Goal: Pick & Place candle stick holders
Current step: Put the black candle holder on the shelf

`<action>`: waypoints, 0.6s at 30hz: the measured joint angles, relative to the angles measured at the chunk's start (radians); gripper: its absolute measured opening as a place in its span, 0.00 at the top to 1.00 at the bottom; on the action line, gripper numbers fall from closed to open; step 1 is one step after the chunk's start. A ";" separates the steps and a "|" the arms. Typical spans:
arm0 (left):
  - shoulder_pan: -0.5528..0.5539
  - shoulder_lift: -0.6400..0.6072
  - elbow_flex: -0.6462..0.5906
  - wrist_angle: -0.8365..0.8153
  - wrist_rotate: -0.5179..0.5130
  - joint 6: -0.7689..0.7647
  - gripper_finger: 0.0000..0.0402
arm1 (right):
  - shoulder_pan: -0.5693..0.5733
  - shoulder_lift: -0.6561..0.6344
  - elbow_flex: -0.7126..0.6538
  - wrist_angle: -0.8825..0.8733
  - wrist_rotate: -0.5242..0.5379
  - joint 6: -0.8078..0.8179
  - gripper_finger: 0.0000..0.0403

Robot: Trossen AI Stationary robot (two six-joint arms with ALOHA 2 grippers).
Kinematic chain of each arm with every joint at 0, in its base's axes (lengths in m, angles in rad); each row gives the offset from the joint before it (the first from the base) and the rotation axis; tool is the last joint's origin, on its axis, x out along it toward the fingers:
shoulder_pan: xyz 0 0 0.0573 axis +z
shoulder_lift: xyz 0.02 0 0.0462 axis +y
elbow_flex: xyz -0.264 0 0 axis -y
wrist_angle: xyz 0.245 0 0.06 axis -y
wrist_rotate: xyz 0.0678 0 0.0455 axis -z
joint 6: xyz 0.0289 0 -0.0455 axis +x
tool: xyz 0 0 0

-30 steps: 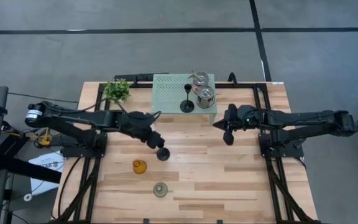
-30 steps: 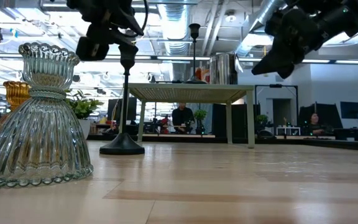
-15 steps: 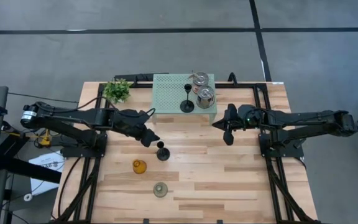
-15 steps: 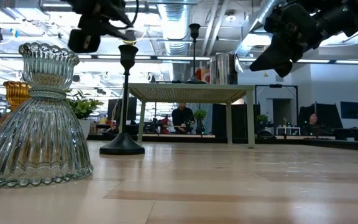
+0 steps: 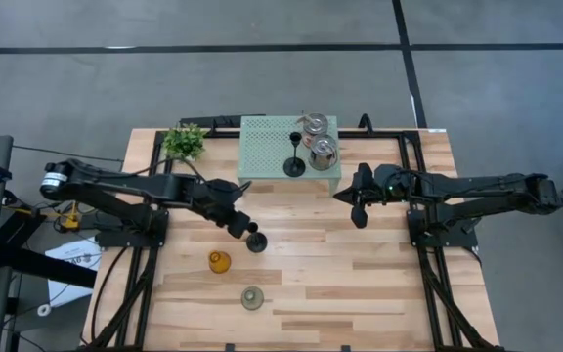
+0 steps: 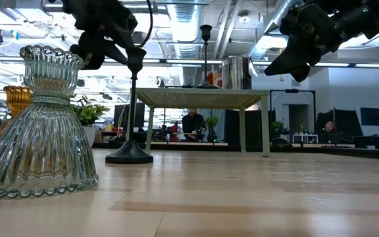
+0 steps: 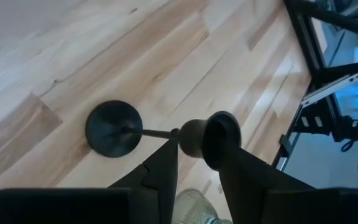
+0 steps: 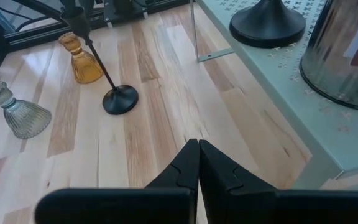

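Black stemmed candle stick holder [image 5: 256, 241]: standing upright on round base, left of centre in the high view, on the wooden table [image 5: 360, 284]. Left gripper [image 7: 197, 163]: fingers part open just beside the cup, not yet around the stem, not seen clamping; placed there apparently for a grasp high on the stem, keeping the base free to lift. Right gripper [image 8: 198, 163]: fingers pressed together, empty, hovering right of centre, waiting. Pale green perforated tray [image 5: 257, 147] at upper centre: already carrying second black holder [image 5: 294, 164] and two silvery jar-like holders [image 5: 322, 152], likely the drop-off. Amber glass holder [image 5: 219, 261] and clear ribbed glass holder [image 5: 252, 297]: lower left, unmoved. Red label on jar: not legible.
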 joint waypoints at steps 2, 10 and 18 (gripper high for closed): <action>0.000 0.006 0.000 0.002 0.000 0.000 0.72 | 0.000 0.000 0.000 0.002 0.000 0.000 1.00; 0.000 0.022 0.000 0.007 -0.001 -0.004 0.72 | -0.001 0.000 0.000 0.002 0.009 0.000 1.00; 0.000 0.068 0.004 0.023 0.001 -0.007 0.76 | -0.001 0.000 0.000 0.002 0.027 0.000 1.00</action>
